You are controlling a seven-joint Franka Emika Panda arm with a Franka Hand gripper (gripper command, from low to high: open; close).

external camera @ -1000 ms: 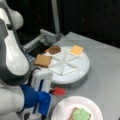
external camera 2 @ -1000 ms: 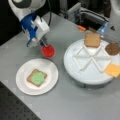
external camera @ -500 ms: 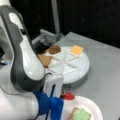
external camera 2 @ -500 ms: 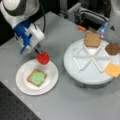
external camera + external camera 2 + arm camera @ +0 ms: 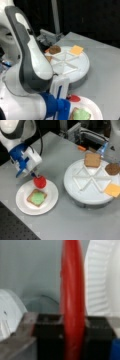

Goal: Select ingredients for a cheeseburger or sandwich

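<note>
A white plate [image 5: 51,201] holds a tan toast square [image 5: 30,196] with a green leaf piece [image 5: 38,198] on top; it also shows at a front view's bottom [image 5: 81,115]. My gripper [image 5: 35,175] is shut on a red tomato disc [image 5: 40,182], held on edge over the plate's far rim. The disc [image 5: 72,305] stands upright between the black pads [image 5: 47,337] in the wrist view, and shows as a red spot [image 5: 73,98] beside the blue wrist.
A white divided tray [image 5: 87,195] stands at a front view's right with a toast square [image 5: 92,160], a dark brown patty [image 5: 113,168] and a yellow cheese square [image 5: 113,189]. An orange piece [image 5: 81,148] lies behind it by grey equipment.
The gripper has carried the tomato disc from beside the plate to over its far rim, closer to the toast and leaf.
</note>
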